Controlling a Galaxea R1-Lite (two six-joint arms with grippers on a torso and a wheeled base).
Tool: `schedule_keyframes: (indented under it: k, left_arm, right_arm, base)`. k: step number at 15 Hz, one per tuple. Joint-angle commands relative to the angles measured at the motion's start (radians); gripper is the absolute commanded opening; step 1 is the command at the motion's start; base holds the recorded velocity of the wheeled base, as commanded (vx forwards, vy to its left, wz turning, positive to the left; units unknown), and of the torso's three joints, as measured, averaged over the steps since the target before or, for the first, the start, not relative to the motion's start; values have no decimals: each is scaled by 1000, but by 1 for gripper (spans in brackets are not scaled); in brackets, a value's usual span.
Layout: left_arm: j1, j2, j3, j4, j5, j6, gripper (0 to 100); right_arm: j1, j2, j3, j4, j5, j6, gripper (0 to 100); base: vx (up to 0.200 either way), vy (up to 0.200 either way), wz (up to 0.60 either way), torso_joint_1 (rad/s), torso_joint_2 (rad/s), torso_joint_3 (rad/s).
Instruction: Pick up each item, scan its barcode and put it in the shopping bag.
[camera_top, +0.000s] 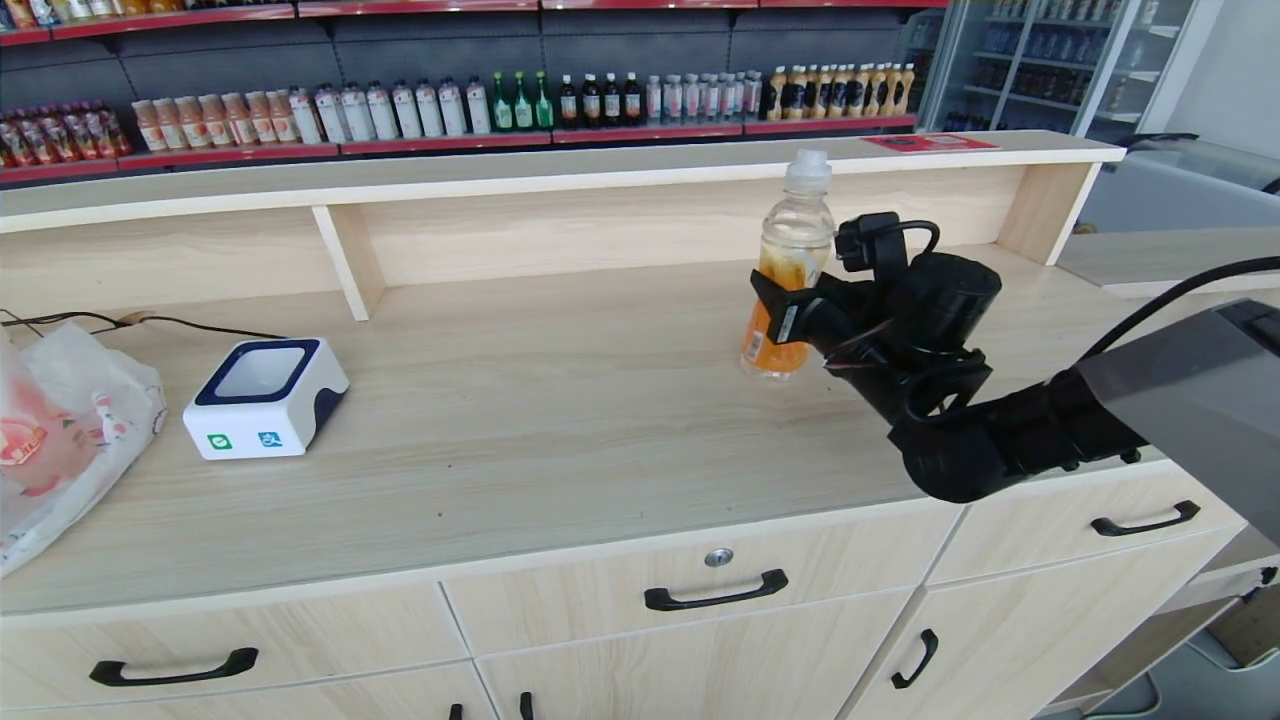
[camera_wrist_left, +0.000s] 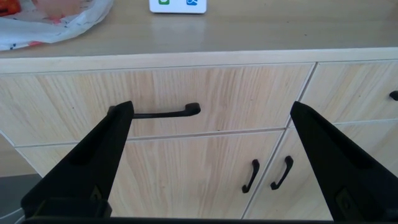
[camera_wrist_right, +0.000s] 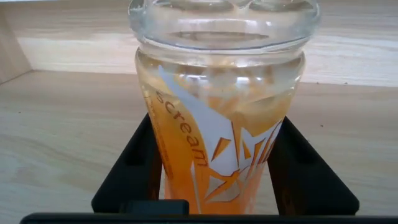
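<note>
head view: we are looking at the right gripper (camera_top: 788, 305) holding the bottle (camera_top: 795, 235) right of centre in the frame, its fingers pressing on the orange label, around the middle of the body. the bottle is standing upright; we cannot tell whether its base is touching the counter (camera_top: 560, 420). the scanner (camera_top: 265, 397) is sitting at the left, with the shopping bag (camera_top: 70, 430) at the far left edge, both well apart from the bottle. the left gripper (camera_wrist_left: 211, 168) is hanging wide open and empty before the drawers (camera_wrist_left: 186, 87). we are judging the risk this way: the grip is sitting around the middle of a smooth round body, so the bottle could tip or twist in the jaws during the carry, turning its barcode away from the scanner.
</note>
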Motion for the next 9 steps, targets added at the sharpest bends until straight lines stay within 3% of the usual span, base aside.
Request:
schedule_keyframes:
  k: [1,9]
  left_arm:
    - [-1,0,0,0,0,0,100]
    - [-1,0,0,0,0,-9,100]
  right_arm:
    - [1,-31,2,-4,1,-1,0]
    - [38,-181,85,-11,-9,-38,0]
  base:
    - [0,0,0,0,0,0]
    - [0,0,0,0,0,0]
